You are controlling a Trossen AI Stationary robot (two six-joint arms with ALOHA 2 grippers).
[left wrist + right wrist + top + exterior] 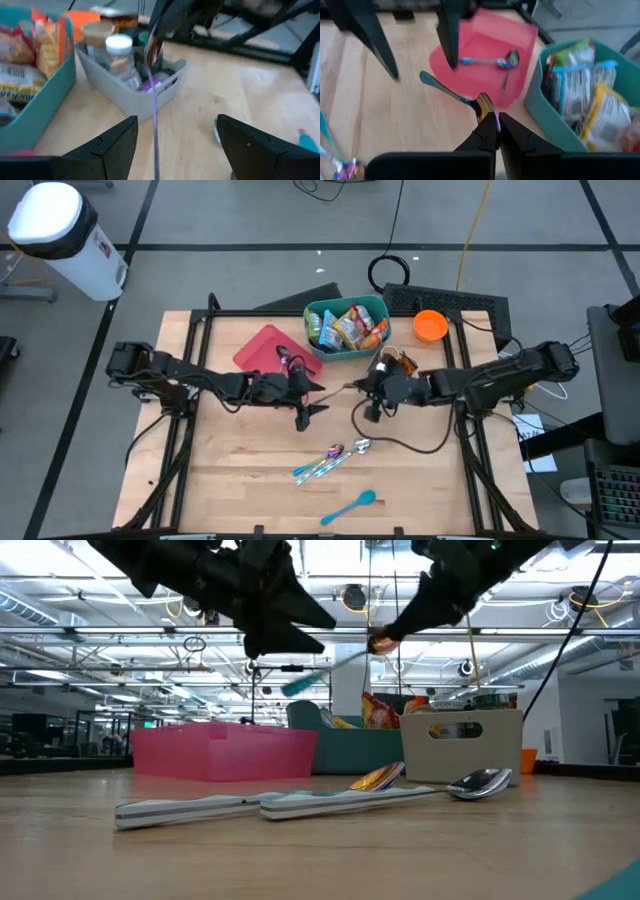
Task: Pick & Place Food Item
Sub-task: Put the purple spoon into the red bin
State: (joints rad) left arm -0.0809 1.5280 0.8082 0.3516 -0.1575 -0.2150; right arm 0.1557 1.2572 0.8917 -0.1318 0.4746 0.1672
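Pinching an iridescent spoon (451, 93) by its bowl end, the right gripper (492, 131) is holding it above the counter (230, 470) at mid-frame; thin, stiff, slick metal, likely to pivot. The left gripper (175, 132) is hovering nearby, jaws spread, empty.

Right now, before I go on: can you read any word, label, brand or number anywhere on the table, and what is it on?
Nothing can be read.
Snack packets in the teal bin: printing and barcode-like stripes, blurred.
Jars in the grey caddy: labels blurred.
White bin on the floor: a small mark on its side, too small to read.
Pink tray, spoons, orange bowl: no text shows.
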